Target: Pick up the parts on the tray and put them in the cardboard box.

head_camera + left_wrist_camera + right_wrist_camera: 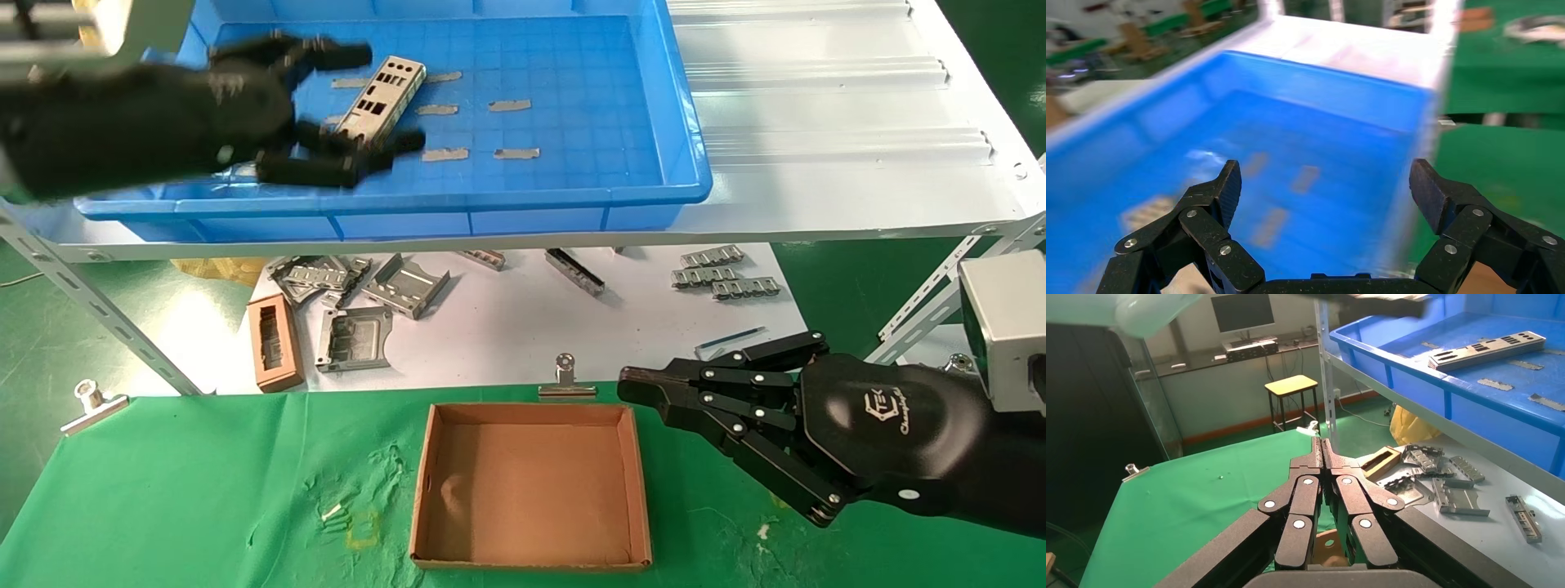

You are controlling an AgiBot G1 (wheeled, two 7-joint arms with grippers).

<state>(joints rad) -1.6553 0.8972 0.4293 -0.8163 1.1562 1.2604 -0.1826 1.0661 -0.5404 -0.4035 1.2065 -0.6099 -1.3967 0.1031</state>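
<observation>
the large shallow blue plastic tray with its grid-patterned floor sits on the white ribbed metal shelf, well above and behind the green cloth-covered table. on that cloth, at the near middle, stands the small square brown cardboard box, open-topped, and nothing lies inside it, so by my reading no part has been delivered yet.

the left gripper is up over the left part of the tray, its black fingers spread wide to either side of the one thin silver-grey metal plate with rectangular cut-outs that lies flat on the tray floor. the jaws hold nothing; in the left wrist view they also stand wide apart with only blue floor between them. whether a fingertip touches the plate i cannot tell. the right gripper is parked low, just beside the box's far right corner, fingers pressed together and empty.

around the plate lie short grey tape strips, which are no part of the job. small folded metal brackets sit on the lower white surface.

so the task seems at its start: grasping, lifting, carrying to the box and releasing all remain.
</observation>
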